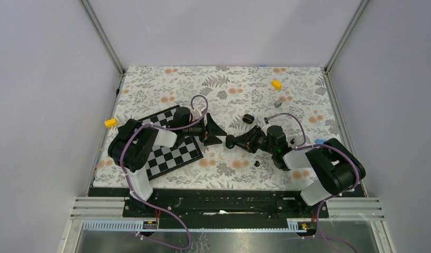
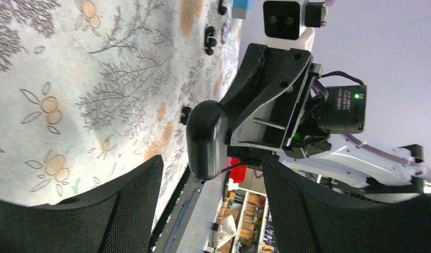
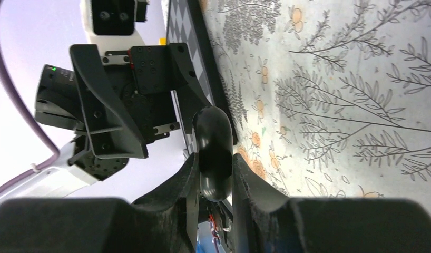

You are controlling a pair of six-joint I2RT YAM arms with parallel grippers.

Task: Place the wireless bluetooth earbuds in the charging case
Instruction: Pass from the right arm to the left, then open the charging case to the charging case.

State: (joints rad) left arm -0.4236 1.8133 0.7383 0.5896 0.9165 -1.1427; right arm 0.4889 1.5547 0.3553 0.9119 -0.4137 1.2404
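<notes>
Far left, a yellow block (image 1: 111, 123) sits at the edge of the floral tabletop (image 1: 229, 89). Next to it lies the checkerboard (image 1: 174, 158), with the left arm reaching across it.

Now the left tool (image 1: 216, 132). It points to the right, and the left wrist view shows its jaws (image 2: 211, 161) standing well apart with nothing gripped. Its mesh-faced fingers (image 2: 129, 211) frame the gap.

Straight ahead of that gap is the charging case (image 1: 230, 140), up off the tabletop between the two arms. From the left wrist it reads as a smooth black pebble (image 2: 205, 139), close to the left fingertips, and I see no contact.

The right tool (image 1: 240, 141) has it. In the right wrist view the jaws (image 3: 216, 168) are clamped on the case (image 3: 213, 142), one finger (image 3: 189, 182) pressed to each side, with the case seen edge-on. Whether its lid is up or down, I cannot tell.

Moving right, a black round piece (image 1: 248, 118) lies on the tabletop just behind the right tool. An earbud (image 1: 257, 163) lies loose nearer the front edge, apart from the case. A second earbud (image 1: 292, 141) sits beside the right arm's wrist.

A blue piece (image 1: 320, 141) peeks out by the right arm. Farther back there is a grey block (image 1: 278, 103) and a second yellow block (image 1: 276, 84).
</notes>
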